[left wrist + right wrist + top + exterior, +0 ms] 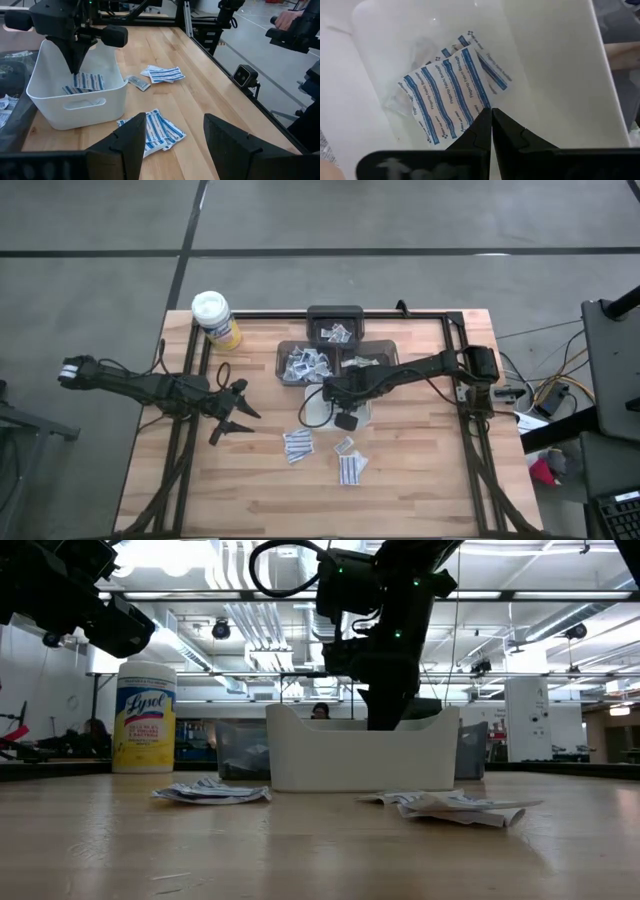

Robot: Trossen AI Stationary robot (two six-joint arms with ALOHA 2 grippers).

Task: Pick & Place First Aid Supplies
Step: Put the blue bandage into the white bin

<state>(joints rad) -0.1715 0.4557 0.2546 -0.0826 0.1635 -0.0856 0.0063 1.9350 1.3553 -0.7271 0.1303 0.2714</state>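
My right gripper, jaws shut on a striped packet, hangs inside the white plastic tray mid-frame over striped bandage packets (delivery not yet done); next: let go, lift out toward loose packets.

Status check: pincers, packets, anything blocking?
Right pincer shut, down inside white tray, over bandage packets lying there. Left pincer open, waiting left of tray. Loose packets on table; nothing blocking.

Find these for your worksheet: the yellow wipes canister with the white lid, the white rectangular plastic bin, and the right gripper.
yellow wipes canister (146, 718), low view, on its label.
white rectangular plastic bin (80, 106), left wrist view, on its near wall.
right gripper (75, 67), left wrist view, at its shut fingertips.
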